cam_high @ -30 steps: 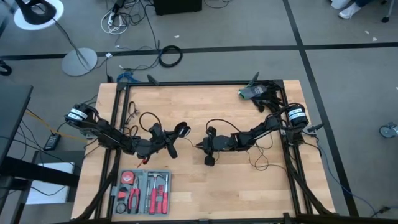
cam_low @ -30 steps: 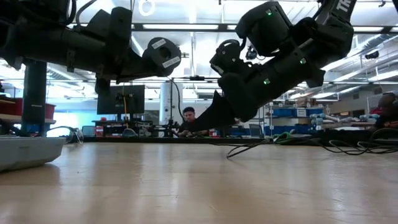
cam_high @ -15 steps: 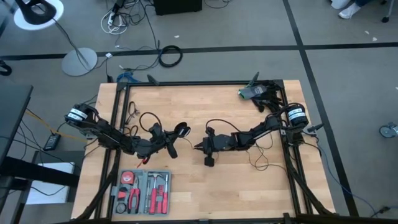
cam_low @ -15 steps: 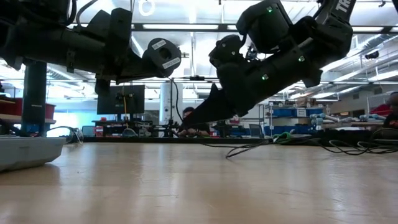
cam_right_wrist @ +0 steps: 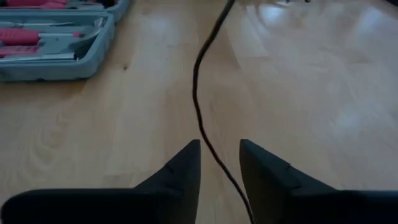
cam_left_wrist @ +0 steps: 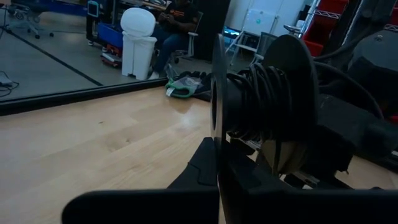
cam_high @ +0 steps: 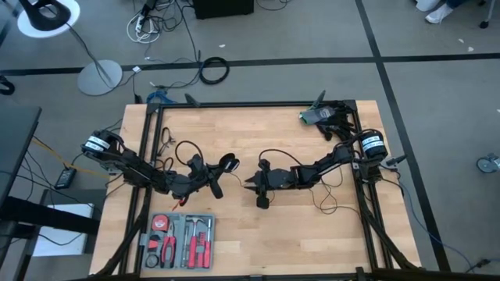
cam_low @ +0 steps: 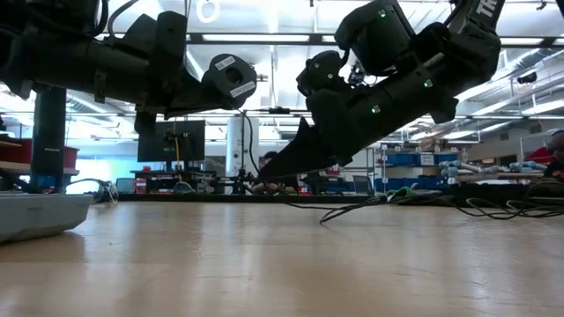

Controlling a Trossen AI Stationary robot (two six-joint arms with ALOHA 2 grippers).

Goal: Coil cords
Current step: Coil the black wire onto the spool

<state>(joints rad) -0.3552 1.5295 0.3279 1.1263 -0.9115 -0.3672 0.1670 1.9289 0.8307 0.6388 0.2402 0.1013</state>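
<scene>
My left gripper (cam_high: pixel 216 173) is left of the table's middle, shut on a small round black spool-like puck (cam_high: pixel 227 164) with black cord wound on it (cam_left_wrist: pixel 255 99). The puck also shows in the low view (cam_low: pixel 231 77), clear of the table. My right gripper (cam_high: pixel 250 182) is just right of the puck, pointing toward the table's left, open. The thin black cord (cam_right_wrist: pixel 199 81) runs between its fingertips (cam_right_wrist: pixel 220 163); I cannot tell whether they touch it. More cord lies slack on the table (cam_low: pixel 352 210) toward the right side (cam_high: pixel 328 204). My left gripper pinches the puck between its two fingers at the lower rim of a thin flange (cam_left_wrist: pixel 217 146) that stands edge-on between them. The fingers come level, from the table's left. The puck is lifted clear of the table, with its wound cord beside the fingers.
A grey tool case with red tools (cam_high: pixel 178 240) lies near the table's front left and shows in the right wrist view (cam_right_wrist: pixel 50 43). A green and black object (cam_high: pixel 316 117) sits at the far right corner. A person sits in the room beyond the table (cam_low: pixel 267 167).
My right gripper has gone a little toward the table's left, closer to the puck, its fingertips staying low over the table. My left gripper and the puck have kept still.
</scene>
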